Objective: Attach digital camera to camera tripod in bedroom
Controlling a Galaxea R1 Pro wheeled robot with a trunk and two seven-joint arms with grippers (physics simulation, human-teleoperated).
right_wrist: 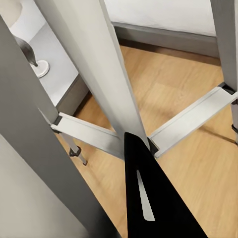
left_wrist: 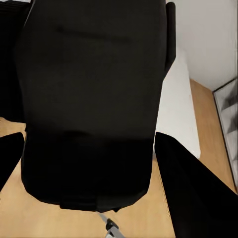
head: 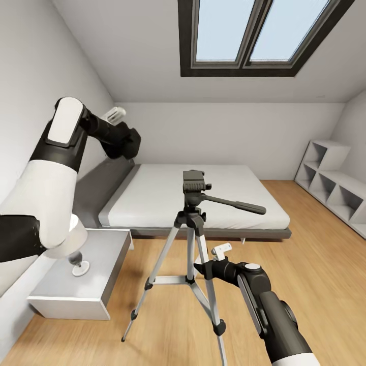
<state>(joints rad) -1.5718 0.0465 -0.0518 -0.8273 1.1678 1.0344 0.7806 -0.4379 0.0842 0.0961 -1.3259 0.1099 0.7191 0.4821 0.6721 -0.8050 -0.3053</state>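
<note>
Left arm raised, right arm held low

The left arm (head: 53, 173) was bent upward, its gripper (head: 122, 140) shut on a big black object; the right arm (head: 272, 312) reached forward low, its gripper (head: 211, 259) state unclear.

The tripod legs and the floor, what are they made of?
The camera tripod legs look like smooth silver metal with a dull shine, joined by black pieces, probably plastic. The floor looks like light wood: tan boards with faint plank lines.

No text, label, brand, number or sign can be read anywhere; the tripod (head: 192, 231) head may carry small markings, too blurred to tell
</note>
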